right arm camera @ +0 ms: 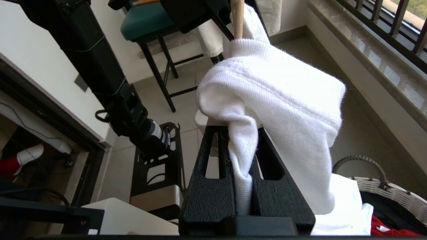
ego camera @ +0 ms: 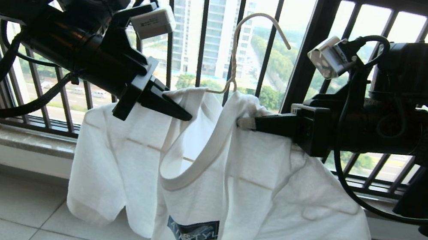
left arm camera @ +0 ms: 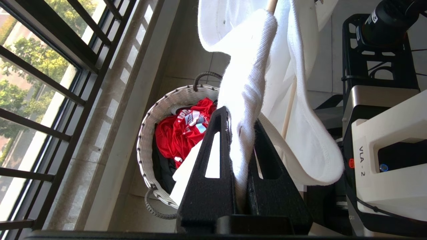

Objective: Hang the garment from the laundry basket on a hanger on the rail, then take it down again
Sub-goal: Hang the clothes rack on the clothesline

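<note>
White garment (ego camera: 231, 175) pinched between both grippers' fingers (left arm camera: 213, 160).

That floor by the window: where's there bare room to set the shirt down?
Bare tiles lie between the window sill and the hanging T-shirt. Crowded: the laundry basket, full with a red garment, and the robot's base beside it.
</note>
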Robot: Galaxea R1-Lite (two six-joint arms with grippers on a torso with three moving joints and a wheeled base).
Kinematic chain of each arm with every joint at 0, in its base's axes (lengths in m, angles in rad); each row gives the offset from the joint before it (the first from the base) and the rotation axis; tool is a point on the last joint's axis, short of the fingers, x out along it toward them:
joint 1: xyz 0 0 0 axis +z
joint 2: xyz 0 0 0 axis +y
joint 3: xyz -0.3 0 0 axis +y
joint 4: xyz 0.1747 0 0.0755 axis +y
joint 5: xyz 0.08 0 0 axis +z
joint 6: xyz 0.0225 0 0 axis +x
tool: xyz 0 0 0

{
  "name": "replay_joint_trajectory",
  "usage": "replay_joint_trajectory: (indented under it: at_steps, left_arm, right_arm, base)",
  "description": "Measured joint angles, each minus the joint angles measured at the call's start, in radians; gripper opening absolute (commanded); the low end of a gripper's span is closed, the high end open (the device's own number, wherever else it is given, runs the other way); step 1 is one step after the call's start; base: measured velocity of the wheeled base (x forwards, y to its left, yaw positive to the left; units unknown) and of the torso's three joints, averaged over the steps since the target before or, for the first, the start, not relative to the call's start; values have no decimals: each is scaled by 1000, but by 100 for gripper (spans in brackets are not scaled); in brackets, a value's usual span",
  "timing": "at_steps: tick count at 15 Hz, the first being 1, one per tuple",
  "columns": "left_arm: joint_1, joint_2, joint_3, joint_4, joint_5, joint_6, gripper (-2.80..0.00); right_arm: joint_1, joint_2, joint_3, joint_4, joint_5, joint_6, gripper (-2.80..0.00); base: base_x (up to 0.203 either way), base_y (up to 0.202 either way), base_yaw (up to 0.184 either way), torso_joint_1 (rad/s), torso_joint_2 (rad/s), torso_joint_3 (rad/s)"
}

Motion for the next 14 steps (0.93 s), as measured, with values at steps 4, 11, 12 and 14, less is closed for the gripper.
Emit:
replay_joint_trajectory:
  at_steps: [4,11,12,14]
  left_arm:
    - [-10,-9,-1,-2,0,-4,-280]
    - [-14,-23,1,-4,-3,-9,-280]
    - [-14,-26,2,-4,-2,-10,-280]
    - [-13,-38,4,-4,-2,-20,-280]
  right_arm:
    - [0,9,-5,0,-1,-1,0]
    - [-6,19,-14,-1,-2,4,0]
    - [-13,23,-20,-1,-1,6,0]
    - [-32,30,-31,0,-1,6,0]
  base:
    - [0,0,0,0,0,0]
    - [0,0,0,0,0,0]
    - [0,0,0,0,0,0]
    - [0,0,0,0,0,0]
